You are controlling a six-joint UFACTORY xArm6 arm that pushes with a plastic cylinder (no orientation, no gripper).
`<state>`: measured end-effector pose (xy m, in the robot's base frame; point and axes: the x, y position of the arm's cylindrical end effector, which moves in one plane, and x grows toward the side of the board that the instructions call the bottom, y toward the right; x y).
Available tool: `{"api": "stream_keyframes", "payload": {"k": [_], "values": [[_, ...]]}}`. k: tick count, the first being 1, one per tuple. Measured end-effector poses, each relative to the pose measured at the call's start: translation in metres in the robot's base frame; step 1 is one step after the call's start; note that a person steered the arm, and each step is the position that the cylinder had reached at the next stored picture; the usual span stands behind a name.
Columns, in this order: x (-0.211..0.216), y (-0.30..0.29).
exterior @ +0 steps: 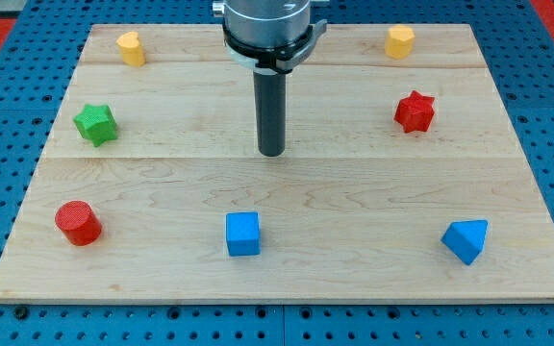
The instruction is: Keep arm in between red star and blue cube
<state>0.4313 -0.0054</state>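
Observation:
The red star [415, 111] lies at the view's right, in the upper half of the wooden board [162, 183]. The blue cube [242, 234] lies near the view's bottom, slightly left of centre. My tip [271, 153] stands on the board near the centre, above and a little right of the blue cube, and well to the left of and slightly below the red star. It touches neither block.
A green star [95, 124] lies at the left, a red cylinder [78, 223] at the lower left, a blue triangular block [465, 240] at the lower right. Yellow blocks lie at the top left [131, 47] and top right [399, 41].

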Motion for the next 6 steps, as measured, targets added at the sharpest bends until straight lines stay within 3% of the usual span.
{"api": "stream_keyframes", "payload": {"k": [1,4,6], "values": [[0.000,0.050],[0.000,0.064],[0.026,0.163]]}}
